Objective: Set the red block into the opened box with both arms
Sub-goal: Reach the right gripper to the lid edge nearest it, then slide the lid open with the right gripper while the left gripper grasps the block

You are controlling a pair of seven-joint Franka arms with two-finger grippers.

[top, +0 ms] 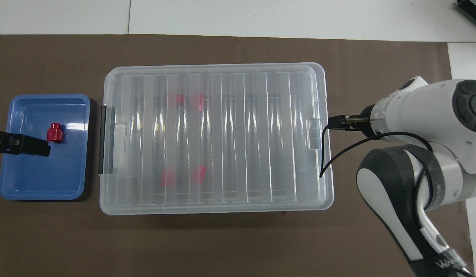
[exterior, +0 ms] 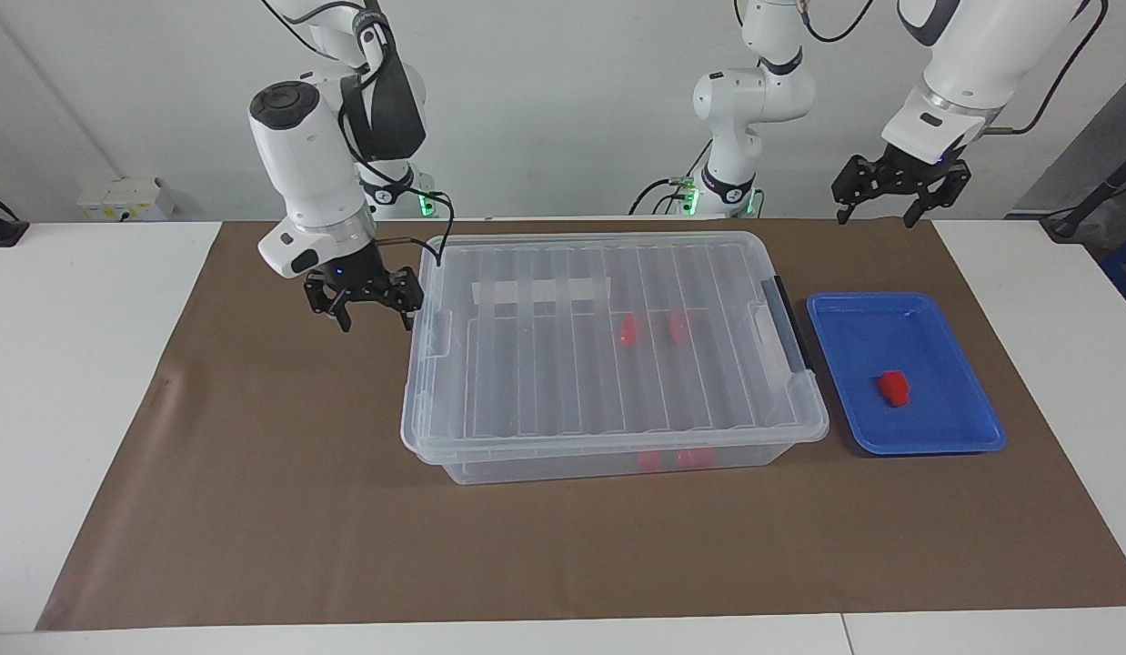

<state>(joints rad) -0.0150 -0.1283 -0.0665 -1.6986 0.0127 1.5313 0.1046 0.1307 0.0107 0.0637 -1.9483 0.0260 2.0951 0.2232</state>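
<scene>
Beside the box (exterior: 608, 355), lid (exterior: 563, 400) shut over four red blocks, my right gripper (exterior: 375, 320) hovers, fingers apart. Toward my left arm's end, the red block (exterior: 893, 387) lies in the blue tray (exterior: 954, 337); my left gripper (exterior: 877, 218) hangs spread above the mat's (exterior: 254, 473) edge.

1 large clear plastic storage box (exterior: 608, 364) with ribbed lid, 1 shallow blue plastic tray (exterior: 904, 373), 1 small red plastic block (exterior: 893, 387) in the tray at the frame's right, 4 red shapes visible through the box, 2 white robot arms.
</scene>
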